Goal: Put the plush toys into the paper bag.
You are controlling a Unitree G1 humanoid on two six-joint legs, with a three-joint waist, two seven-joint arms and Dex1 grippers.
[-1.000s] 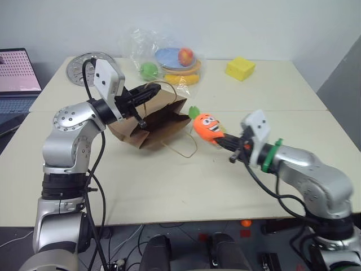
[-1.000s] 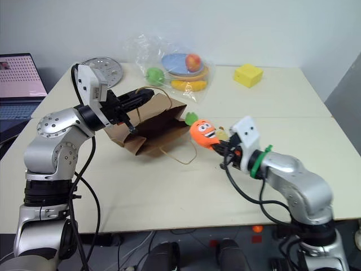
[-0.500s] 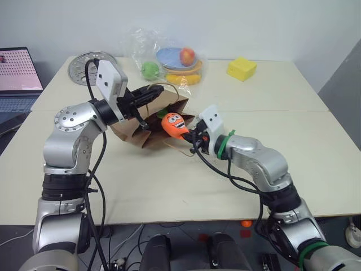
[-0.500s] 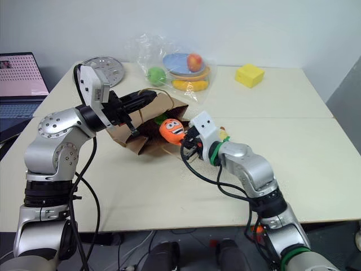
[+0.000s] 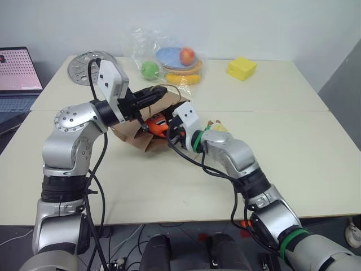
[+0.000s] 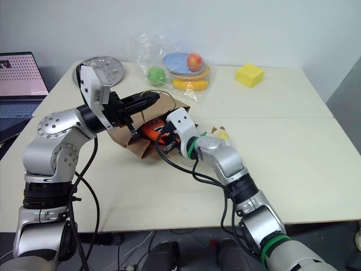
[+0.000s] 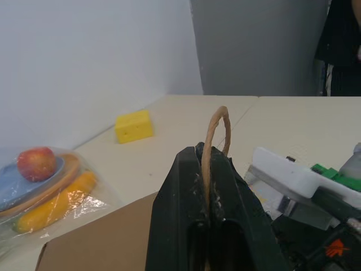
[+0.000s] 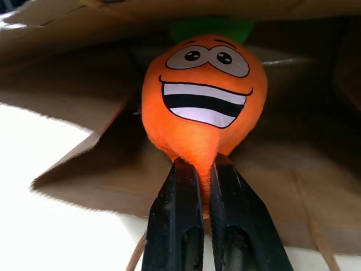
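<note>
**Colours on the desk**

Orange carrot plush (image 8: pixel 203 113) with green top and a white-and-black cartoon grin; brown paper bag (image 5: pixel 132 135) with tan twine handle (image 7: pixel 217 135); black tool fingers (image 8: pixel 175 226); yellow block (image 5: pixel 241 68); cream desk (image 5: pixel 282 147).

You get even, bright light from above; the table (image 5: pixel 169 186) shows only soft, short shadows. The clear plastic bag (image 5: pixel 163 56) behind the paper bag (image 5: pixel 132 135) gives small white glints. Inside the paper bag it is dim, yet the carrot (image 8: pixel 203 107) there is sharp. In the left wrist view the near fingers (image 7: pixel 180 226) look soft, and the white wall is pale blue.
</note>
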